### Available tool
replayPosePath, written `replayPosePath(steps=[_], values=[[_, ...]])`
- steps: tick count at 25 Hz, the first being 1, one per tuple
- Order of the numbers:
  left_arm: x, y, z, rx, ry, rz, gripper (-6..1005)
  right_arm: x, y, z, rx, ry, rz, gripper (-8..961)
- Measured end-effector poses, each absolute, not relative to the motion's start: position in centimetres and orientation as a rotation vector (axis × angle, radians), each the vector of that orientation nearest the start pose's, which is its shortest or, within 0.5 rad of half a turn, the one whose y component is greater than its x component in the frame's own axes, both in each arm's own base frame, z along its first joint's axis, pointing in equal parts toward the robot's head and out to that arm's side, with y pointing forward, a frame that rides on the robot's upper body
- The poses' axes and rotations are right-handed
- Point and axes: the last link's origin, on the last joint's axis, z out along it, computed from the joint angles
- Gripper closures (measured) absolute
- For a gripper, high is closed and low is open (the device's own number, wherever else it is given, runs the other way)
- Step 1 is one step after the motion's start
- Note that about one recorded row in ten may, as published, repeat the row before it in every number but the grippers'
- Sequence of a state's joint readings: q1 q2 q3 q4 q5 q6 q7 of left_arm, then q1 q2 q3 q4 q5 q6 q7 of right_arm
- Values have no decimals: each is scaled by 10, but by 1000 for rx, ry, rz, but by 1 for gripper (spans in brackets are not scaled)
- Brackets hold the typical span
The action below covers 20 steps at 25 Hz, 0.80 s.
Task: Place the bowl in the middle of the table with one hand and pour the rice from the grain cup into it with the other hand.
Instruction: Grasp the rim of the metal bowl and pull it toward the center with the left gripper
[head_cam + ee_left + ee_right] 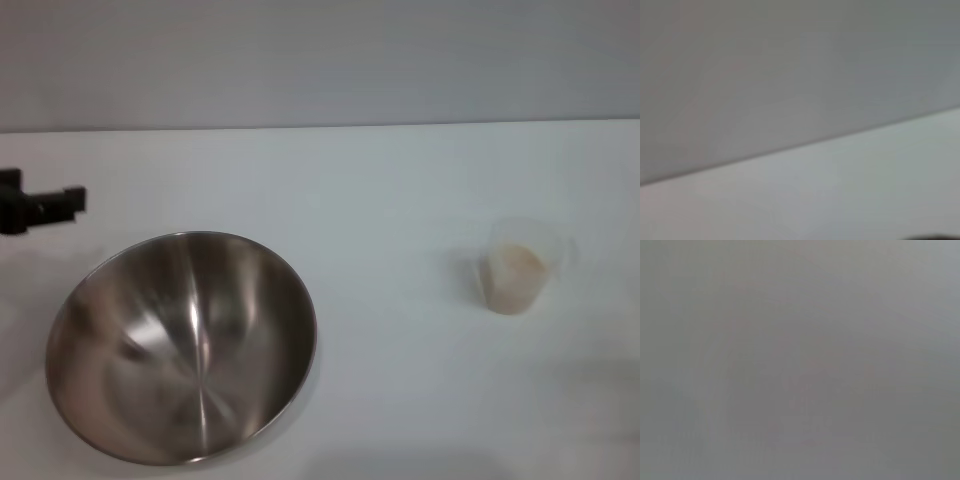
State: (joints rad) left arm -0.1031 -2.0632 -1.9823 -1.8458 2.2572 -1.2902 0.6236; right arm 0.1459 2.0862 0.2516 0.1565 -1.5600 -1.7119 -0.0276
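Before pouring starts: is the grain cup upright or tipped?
Upright: the grain cup stands on the table, rice inside.

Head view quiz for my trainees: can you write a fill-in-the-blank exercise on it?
1. The bowl on the table holds ____ rice.
2. The rice sits inside the ____.
3. The grain cup stands on the robot's ____ side.
4. The dark left claw shows at the head view's ____ edge.

Missing words: no; grain cup; right; left
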Motion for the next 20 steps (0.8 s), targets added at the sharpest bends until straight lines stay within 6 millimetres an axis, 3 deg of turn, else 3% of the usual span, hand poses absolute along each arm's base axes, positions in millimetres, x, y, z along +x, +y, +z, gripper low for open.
replayPosePath(steps=[9,20], values=[[-212,297,86,-2251,-898,-82,192,365,200,29,-1244,320,651,185],[-215,296,74,-2266,-886,0,191,366,201,29,-1244,328,645,185]])
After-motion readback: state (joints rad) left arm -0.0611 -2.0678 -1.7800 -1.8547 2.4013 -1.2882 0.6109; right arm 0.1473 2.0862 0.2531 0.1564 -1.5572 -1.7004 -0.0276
